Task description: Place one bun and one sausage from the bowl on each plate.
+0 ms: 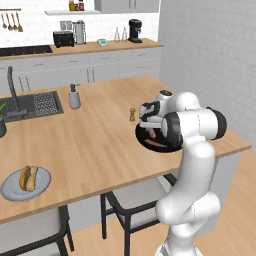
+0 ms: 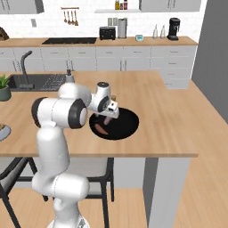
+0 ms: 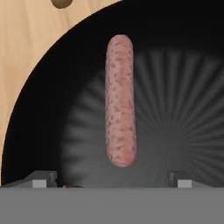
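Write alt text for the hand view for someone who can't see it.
A pink sausage lies lengthwise in a wide black bowl, centred between the tips of the open gripper at the bottom edge. Light wooden counter shows at the upper left.

The arm (image 1: 192,165) is built of glossy white, rounded tube-like segments, thick and bulbous where they meet. Dark, nearly black bands and round end caps mark its joints, most plainly at the elbow. The hand is white with dark patches, and its jaws end in small dark-grey blocky tips.
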You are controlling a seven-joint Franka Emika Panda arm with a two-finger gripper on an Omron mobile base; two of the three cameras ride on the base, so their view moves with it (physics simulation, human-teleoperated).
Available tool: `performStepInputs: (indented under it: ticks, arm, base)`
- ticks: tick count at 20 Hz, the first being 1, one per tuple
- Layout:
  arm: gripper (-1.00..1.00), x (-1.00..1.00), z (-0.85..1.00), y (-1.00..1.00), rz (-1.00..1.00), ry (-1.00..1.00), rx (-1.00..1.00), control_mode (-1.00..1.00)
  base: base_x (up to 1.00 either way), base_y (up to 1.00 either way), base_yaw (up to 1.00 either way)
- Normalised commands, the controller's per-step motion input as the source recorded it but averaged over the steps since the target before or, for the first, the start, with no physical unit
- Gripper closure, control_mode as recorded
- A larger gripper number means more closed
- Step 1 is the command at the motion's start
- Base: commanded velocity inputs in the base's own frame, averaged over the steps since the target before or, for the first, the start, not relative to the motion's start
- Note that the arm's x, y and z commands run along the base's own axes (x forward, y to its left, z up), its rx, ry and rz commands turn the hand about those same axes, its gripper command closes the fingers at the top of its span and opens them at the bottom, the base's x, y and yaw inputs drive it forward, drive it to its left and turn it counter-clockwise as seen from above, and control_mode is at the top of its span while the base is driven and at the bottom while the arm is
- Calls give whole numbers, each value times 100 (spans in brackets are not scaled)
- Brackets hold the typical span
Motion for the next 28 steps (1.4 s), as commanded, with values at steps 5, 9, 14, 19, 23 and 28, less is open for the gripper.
performStepInputs:
  ticks: [5,9,14,19,23,28]
  arm:
    - [-100,57,-29,-8,0,0,0,-100]
    - [-100,43,-41,-5,0,0,0,-100]
    - [-100,13,-51,0,0,0,0,-100]
    - [100,-33,-10,-3,0,-6,0,-100]
    - [100,-58,6,-3,0,-8,0,-100]
    - [100,-53,72,0,0,-5,0,-100]
  base:
    - [0,0,0]
    - [0,0,0]
    - [0,0,0]
    - [0,0,0]
    - [0,0,0]
    - [0,0,0]
